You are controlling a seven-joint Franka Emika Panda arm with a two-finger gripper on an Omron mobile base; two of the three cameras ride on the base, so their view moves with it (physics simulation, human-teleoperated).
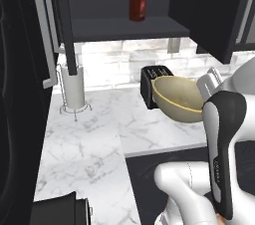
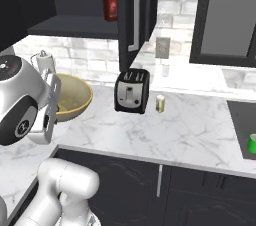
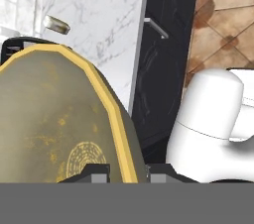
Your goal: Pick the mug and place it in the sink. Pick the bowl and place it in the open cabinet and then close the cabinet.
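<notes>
My gripper (image 3: 128, 171) is shut on the rim of the olive-gold bowl (image 3: 49, 119) and holds it tilted on edge, lifted off the counter. In the left base view the bowl (image 1: 179, 99) hangs in front of the toaster, below the open cabinet (image 1: 124, 27), with the gripper (image 1: 210, 83) at its right rim. The right base view has the bowl (image 2: 75, 95) just right of the gripper (image 2: 51, 97). The cabinet (image 2: 75, 25) has its doors swung wide. The green mug (image 2: 252, 144) sits in the black sink (image 2: 240, 117) at the right edge.
A red bottle (image 1: 137, 3) stands on the cabinet shelf. A black toaster (image 2: 131, 91) and a small brass cylinder (image 2: 160, 103) stand on the marble counter (image 2: 190, 130). A paper towel holder (image 1: 73, 87) sits at the back left. The open right door (image 2: 135, 10) juts out over the toaster.
</notes>
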